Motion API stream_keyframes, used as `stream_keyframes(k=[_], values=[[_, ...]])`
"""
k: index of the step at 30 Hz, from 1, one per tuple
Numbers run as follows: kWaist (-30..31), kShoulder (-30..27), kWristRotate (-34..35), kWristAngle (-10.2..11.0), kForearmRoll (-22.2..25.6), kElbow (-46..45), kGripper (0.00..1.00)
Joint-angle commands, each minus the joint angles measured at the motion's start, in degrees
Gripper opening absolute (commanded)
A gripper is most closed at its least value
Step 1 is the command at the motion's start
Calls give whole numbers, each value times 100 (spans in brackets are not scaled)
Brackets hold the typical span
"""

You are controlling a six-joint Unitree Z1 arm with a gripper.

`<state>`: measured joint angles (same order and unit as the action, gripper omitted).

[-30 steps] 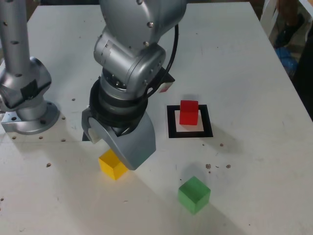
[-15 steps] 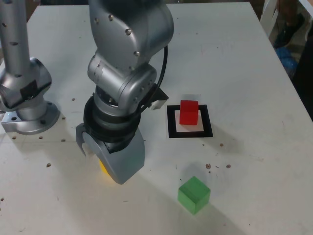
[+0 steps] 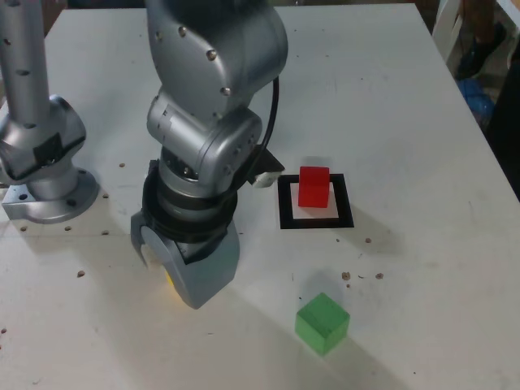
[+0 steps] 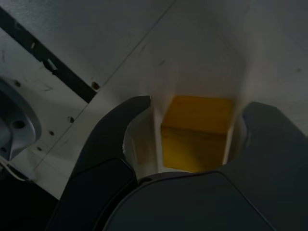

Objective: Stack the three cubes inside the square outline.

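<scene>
Cubes sit apart on the white surface [image 3: 390, 97]: red cube [image 3: 314, 186] already inside the square outline [image 3: 283, 203], green cube [image 3: 322, 322] near the front edge to the exterior view's right, yellow cube [image 4: 195, 132] under the arm, almost hidden in the exterior view. Gripper [image 4: 192, 125] is down over the yellow one, a jaw on either side of it, though contact on the far jaw is hard to judge in the dim wrist view. Looks like the yellow pickup step; next move needs a lift, then a centred placement on red.
</scene>
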<state>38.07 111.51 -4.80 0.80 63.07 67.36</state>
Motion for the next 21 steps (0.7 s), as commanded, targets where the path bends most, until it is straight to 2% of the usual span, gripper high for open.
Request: stream_keyframes(k=[1,5,10,12,16,21], values=[[8,37,-17,-8,-25,31,44],[8,84,-63,-60,-44,42,38],[8,171,-146,-158,28,132,37],[8,166,-152,-136,119,206,37],[-47,54,-150,65,588,513,35],[-434,-424,-227,514,1703,1402,33]])
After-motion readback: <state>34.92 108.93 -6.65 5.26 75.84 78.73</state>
